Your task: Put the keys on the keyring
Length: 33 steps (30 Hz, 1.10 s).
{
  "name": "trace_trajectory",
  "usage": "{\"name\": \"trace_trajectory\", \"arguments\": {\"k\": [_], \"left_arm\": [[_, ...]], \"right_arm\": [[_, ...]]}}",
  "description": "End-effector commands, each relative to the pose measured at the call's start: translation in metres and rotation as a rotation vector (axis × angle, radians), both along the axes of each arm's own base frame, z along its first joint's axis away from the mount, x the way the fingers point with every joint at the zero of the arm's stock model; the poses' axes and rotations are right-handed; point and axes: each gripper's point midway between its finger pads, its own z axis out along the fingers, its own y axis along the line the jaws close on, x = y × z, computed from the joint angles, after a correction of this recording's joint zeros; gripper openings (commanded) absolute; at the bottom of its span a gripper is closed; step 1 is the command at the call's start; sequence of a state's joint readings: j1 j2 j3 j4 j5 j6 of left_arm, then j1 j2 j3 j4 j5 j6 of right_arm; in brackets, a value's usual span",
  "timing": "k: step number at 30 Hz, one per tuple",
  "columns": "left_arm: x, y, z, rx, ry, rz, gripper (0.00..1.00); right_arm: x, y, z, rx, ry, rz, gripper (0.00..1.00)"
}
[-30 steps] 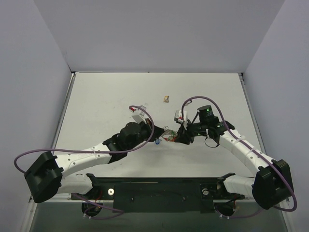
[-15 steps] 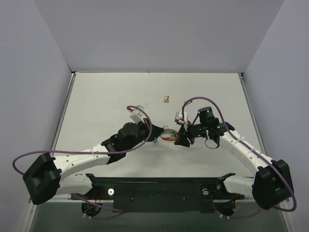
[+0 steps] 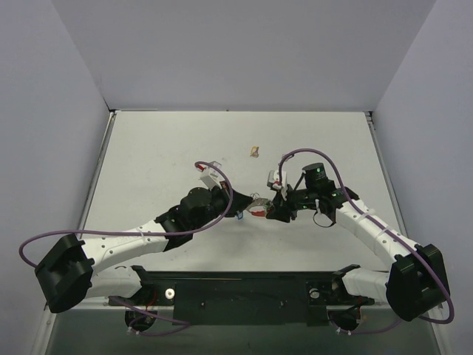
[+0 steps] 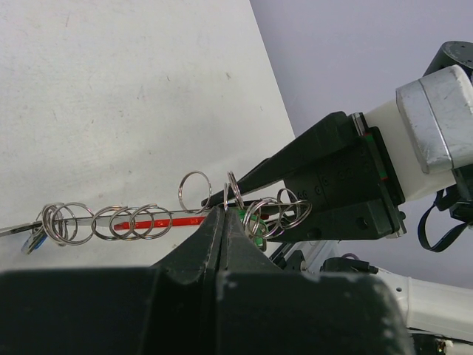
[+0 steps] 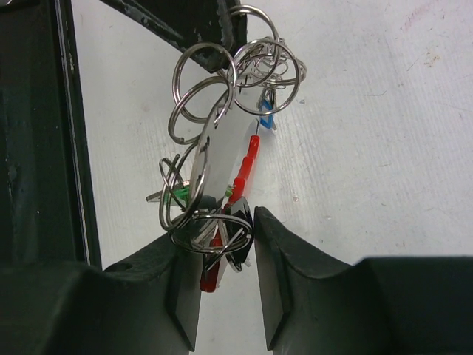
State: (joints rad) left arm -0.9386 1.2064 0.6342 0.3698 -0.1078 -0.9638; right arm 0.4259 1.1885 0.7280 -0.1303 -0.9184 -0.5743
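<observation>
While my left claw (image 4: 224, 218) is clenching the keyring (image 4: 194, 191), my right claw (image 5: 219, 231) is regripping the keys (image 5: 211, 166) between its fingers. Threading is still going.

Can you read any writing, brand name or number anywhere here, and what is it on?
No text can be read in any view.
keys and rings: no legible stamp; any engraving is too small to tell.
right gripper: plain black, no label visible.
table: blank.
</observation>
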Motion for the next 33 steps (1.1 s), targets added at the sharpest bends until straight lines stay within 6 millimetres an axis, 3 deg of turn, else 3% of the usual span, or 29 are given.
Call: {"name": "trace_trajectory", "arguments": {"k": [1, 13, 24, 28, 33], "left_arm": [[0.003, -0.006, 0.040, -0.121, -0.065, -0.015, 0.00], [0.002, -0.009, 0.036, -0.122, -0.052, -0.032, 0.00], [0.004, -0.002, 0.032, -0.120, -0.046, -0.013, 0.00], [0.003, 0.003, 0.035, -0.118, -0.060, -0.009, 0.13], [0.000, 0.021, 0.033, -0.092, -0.089, 0.031, 0.43]], "right_arm": [[-0.009, 0.003, 0.006, 0.023, -0.024, 0.064, 0.24], [-0.017, 0.004, 0.012, 0.033, -0.021, 0.106, 0.01], [-0.020, 0.001, 0.009, 0.023, 0.000, 0.098, 0.00], [-0.019, 0.001, 0.010, 0.026, 0.011, 0.089, 0.00], [-0.021, 0.002, 0.008, 0.028, 0.033, 0.092, 0.00]]}}
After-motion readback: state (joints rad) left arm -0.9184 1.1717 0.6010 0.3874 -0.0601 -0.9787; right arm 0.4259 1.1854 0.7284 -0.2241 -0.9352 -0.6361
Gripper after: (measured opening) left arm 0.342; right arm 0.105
